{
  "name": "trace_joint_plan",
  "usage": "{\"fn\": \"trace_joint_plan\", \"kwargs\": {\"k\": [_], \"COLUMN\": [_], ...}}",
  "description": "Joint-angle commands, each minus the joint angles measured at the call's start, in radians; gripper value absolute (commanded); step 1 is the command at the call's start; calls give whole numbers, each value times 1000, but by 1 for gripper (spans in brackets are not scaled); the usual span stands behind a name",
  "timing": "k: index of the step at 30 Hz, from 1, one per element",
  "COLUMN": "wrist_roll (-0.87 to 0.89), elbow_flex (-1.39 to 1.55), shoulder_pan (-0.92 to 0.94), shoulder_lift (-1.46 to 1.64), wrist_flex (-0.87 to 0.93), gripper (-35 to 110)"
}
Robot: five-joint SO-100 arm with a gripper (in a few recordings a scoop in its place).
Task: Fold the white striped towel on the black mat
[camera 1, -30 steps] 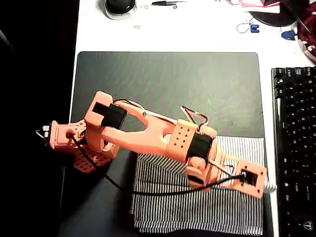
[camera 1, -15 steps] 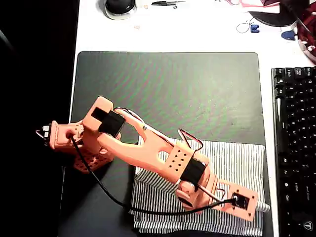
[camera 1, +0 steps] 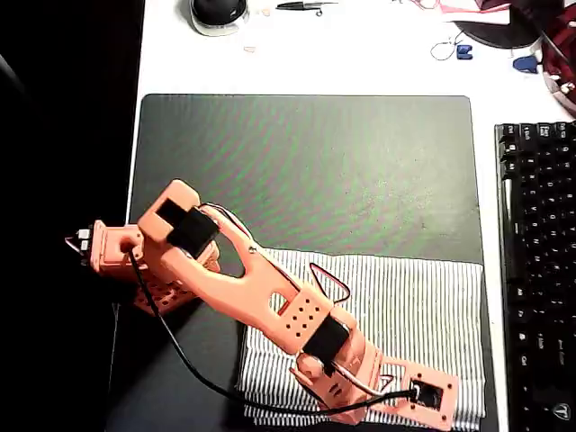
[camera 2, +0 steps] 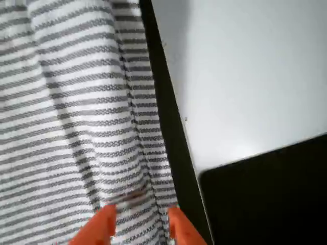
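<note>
The white striped towel (camera 1: 423,301) lies flat on the lower right part of the black mat (camera 1: 306,162), its right hem close to the mat's right edge. My orange arm reaches from its base at the left across the towel. The wrist (camera 1: 423,396) hangs over the towel's lower right corner and hides the fingertips from above. In the wrist view my gripper (camera 2: 140,227) is open. Its two orange fingertips (camera 2: 104,227) stand apart just above the towel (camera 2: 66,102), and the hemmed edge runs between them. A narrow strip of mat (camera 2: 171,138) borders that hem.
A black keyboard (camera 1: 535,270) lies right of the mat, near the towel's edge. The white table (camera 1: 360,54) behind the mat carries a round black object (camera 1: 219,11), a small tool (camera 1: 301,5) and blue bits (camera 1: 463,51). The table's left edge drops into darkness.
My arm has swung toward the picture's bottom, carrying the gripper from the middle of the towel's right edge to its lower right corner. The towel has shifted and now lies flatter.
</note>
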Motion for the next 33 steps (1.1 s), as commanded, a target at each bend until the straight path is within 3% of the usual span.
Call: {"fn": "trace_joint_plan", "kwargs": {"k": [1, 10, 16, 24, 33], "wrist_roll": [31, 183, 233, 603, 834], "elbow_flex": [0, 58, 379, 578, 719], "shoulder_pan": [-46, -216, -123, -67, 86], "shoulder_lift": [109, 365, 646, 793, 779], "wrist_flex": [57, 390, 339, 327, 310], "gripper": [13, 12, 12, 9, 9]}}
